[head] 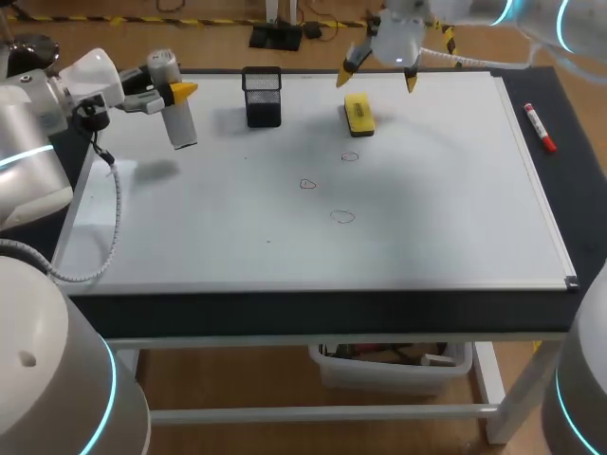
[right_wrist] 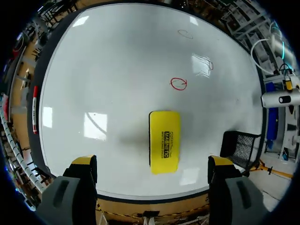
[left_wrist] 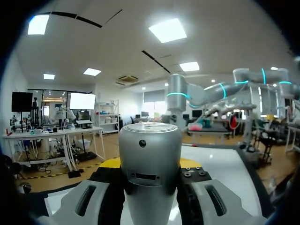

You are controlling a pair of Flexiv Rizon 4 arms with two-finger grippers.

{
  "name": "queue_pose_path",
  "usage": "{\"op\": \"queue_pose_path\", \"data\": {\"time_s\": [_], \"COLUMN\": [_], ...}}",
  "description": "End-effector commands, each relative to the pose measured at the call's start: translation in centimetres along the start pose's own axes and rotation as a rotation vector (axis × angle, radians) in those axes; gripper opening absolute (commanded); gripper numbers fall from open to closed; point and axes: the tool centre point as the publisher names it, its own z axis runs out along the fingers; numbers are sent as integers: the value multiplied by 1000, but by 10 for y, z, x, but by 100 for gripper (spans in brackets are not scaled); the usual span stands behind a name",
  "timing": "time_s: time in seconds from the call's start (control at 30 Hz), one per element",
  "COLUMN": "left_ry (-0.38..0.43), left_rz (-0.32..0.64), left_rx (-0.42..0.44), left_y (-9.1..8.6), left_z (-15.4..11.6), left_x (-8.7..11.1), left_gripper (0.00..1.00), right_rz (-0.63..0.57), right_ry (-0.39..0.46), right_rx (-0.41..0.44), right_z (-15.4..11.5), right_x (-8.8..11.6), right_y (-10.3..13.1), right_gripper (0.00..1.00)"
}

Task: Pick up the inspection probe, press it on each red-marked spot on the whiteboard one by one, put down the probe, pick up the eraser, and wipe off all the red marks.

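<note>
probe [left_wrist: 150, 154] clamped upright in raised left tool [head: 178, 92].

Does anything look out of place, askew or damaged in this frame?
Nothing spilled or damaged. One oddity: the left gripper holds the inspection probe above the left side of the whiteboard, not put down, while the open right gripper hangs over the eraser. The red marker lies off the board, beside its right edge.

White right arm [head: 403, 33], cyan ring [head: 561, 24], yellow-tipped pincer [head: 377, 81], perhaps pale cable [head: 484, 63]
</note>
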Motion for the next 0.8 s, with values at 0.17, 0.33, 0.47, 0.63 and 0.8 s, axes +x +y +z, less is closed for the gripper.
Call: {"op": "queue_pose_path", "data": {"time_s": [0.17, 0.33, 0.47, 0.63, 0.8], "left_ry": [0, 0, 0, 0, 0], "left_rz": [3, 3, 3, 3, 3], "left_rx": [5, 5, 5, 5, 5], "left_y": [1, 1, 1, 1, 1], "left_z": [0, 0, 0, 0, 0], "left_x": [0, 0, 0, 0, 0], "left_gripper": [0, 0, 0, 0, 0], "right_rz": [13, 34, 49, 65, 58], "right_ry": [247, 228, 239, 229, 213], "right_rx": [-24, -28, -35, -34, -40], "right_z": [10, 17, 23, 31, 38], "right_x": [-9, -11, -11, -10, -9], "right_y": [7, 12, 15, 19, 19], "right_gripper": [100, 100, 100, 100, 100]}}
